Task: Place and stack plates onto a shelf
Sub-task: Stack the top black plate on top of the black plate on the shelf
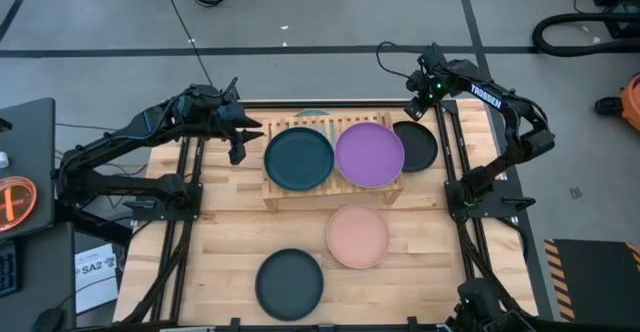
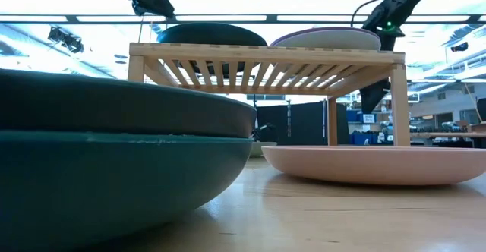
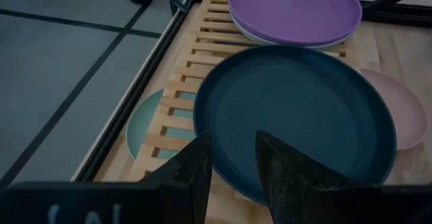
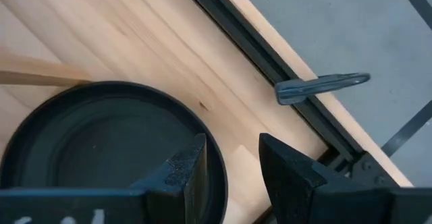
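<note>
On the wooden shelf (image 1: 333,187), two plates side by side: dark teal plate (image 1: 299,158) on the left half, purple plate (image 1: 369,154) on the right half, edges almost touching. Under the purple plate, a thin pale plate (image 3: 270,39) peeking out, seen from the left wrist. Below the shelf slats, a mint green plate (image 3: 145,126) down on the tabletop (image 1: 220,242), partly hidden.

Just right of the shelf, a charcoal plate (image 1: 417,145) flat on the tabletop. In front of the shelf, a salmon pink plate (image 1: 357,236) on the tabletop. Near the front edge, another dark plate (image 1: 289,283); in the low view, looks like a dark plate sitting on a teal plate (image 2: 114,176).

Left gripper (image 1: 240,138) up in the air just left of the shelf, beside the dark teal plate, fingers (image 3: 196,177) spread a little, holding nothing. Right gripper (image 1: 415,97) above the back right corner, over the far edge of the charcoal plate, fingers (image 4: 185,173) apart, holding nothing. A metal clamp (image 4: 322,86) on the tabletop edge near it.
</note>
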Robot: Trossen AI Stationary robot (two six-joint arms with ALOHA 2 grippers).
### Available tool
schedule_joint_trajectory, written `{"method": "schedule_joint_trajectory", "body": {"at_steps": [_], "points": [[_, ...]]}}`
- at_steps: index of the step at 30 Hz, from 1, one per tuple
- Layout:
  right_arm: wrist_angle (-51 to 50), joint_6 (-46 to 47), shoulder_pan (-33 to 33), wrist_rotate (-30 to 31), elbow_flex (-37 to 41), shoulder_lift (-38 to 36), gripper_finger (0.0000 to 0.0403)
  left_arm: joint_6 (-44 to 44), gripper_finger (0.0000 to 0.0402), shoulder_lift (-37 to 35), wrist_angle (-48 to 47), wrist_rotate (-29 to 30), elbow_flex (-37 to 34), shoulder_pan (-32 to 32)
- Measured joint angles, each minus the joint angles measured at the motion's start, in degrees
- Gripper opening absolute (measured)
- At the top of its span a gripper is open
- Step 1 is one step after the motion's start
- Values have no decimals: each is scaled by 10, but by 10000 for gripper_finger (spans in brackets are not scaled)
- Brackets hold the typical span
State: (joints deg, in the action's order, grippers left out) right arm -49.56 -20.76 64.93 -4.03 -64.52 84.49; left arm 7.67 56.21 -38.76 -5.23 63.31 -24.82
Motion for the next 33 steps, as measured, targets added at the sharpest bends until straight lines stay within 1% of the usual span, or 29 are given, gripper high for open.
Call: {"method": "schedule_joint_trajectory", "body": {"at_steps": [3,7,12,18,23,27,33], "points": [[16,0,0,0,20,3,142,0,121,0,0,0,0,0],[21,-3,-1,0,28,17,142,3,121,0,0,0,0,0],[23,-5,-1,0,31,53,142,3,121,0,0,0,0,0],[32,-30,-4,0,32,88,142,3,121,0,0,0,0,0],[52,-34,-4,18,32,92,142,3,121,0,0,0,0,0],[52,-61,-4,20,32,92,142,-5,121,0,0,0,0,0],[52,-74,-4,19,32,92,142,-10,121,0,0,0,0,0]]}}
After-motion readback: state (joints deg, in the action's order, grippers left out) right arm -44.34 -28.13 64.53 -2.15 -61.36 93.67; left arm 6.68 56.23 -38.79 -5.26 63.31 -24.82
